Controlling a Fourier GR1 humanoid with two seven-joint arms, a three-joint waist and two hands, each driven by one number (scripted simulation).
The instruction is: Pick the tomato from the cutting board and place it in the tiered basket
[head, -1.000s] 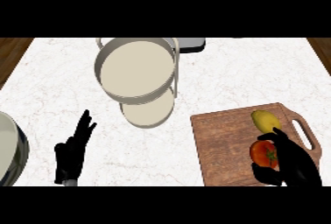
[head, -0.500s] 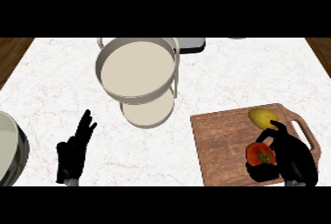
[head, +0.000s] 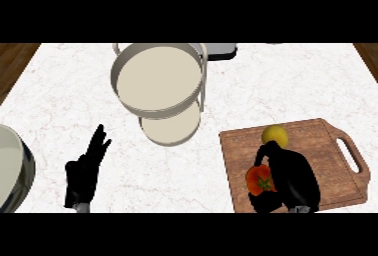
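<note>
1. The tiered basket (head: pixel 159 80) stood near the far side of the table (head: pixel 295 85). It had two round, shallow trays with pale cream floors and thin grey metal rims, joined by slim upright wires.
2. The upper tray looked larger and hid part of the lower one, which showed below it toward the near side. Both trays held nothing.
3. The cutting board (head: pixel 325 140) lay at the right, a brown rectangular slab with visible wood grain, rounded corners and a slotted handle at its right end.
4. On the board, the tomato (head: pixel 260 180) sat near the left front corner. It was red-orange and glossy, with a small green stem.
5. The right hand (head: pixel 295 175) covered the tomato's right side, and its black fingers (head: pixel 277 152) were curled round the fruit from above and behind.
6. A smooth, oval lemon (head: pixel 275 134) rested on the board's far part, just beyond the right hand's fingertips.
7. The left hand (head: pixel 87 170) rested at the lower left over bare table, its fingers straight and slightly spread, pointing away.
8. The table was white marble with faint reddish veins.
9. A rounded grey metal vessel (head: pixel 11 170) was cut off by the left edge, so I could not tell what was in it.
10. A dark grey box-like object (head: pixel 220 50) sat behind the basket.
</note>
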